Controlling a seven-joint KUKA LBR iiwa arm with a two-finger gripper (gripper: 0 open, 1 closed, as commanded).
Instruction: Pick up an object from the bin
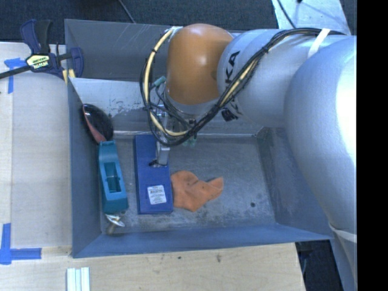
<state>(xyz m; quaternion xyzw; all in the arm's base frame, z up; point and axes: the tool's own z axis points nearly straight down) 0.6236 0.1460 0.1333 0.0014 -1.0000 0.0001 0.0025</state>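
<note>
Left of centre in bin [182,238] | gripper [162,156] over upper end of flat blue box [145,171] | grip state: cannot tell

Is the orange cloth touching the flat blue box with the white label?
Touching. The camera view shows the orange cloth lying against the right edge of the blue box, with no gap between them.

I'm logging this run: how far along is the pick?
Done: the arm has reached into the bin. Nothing is lifted: the blue box, teal dispenser and orange cloth all lie on the floor. In hand: the gripper is low over the blue box's far end; contact cannot be judged. Left: grasp and lift.
</note>
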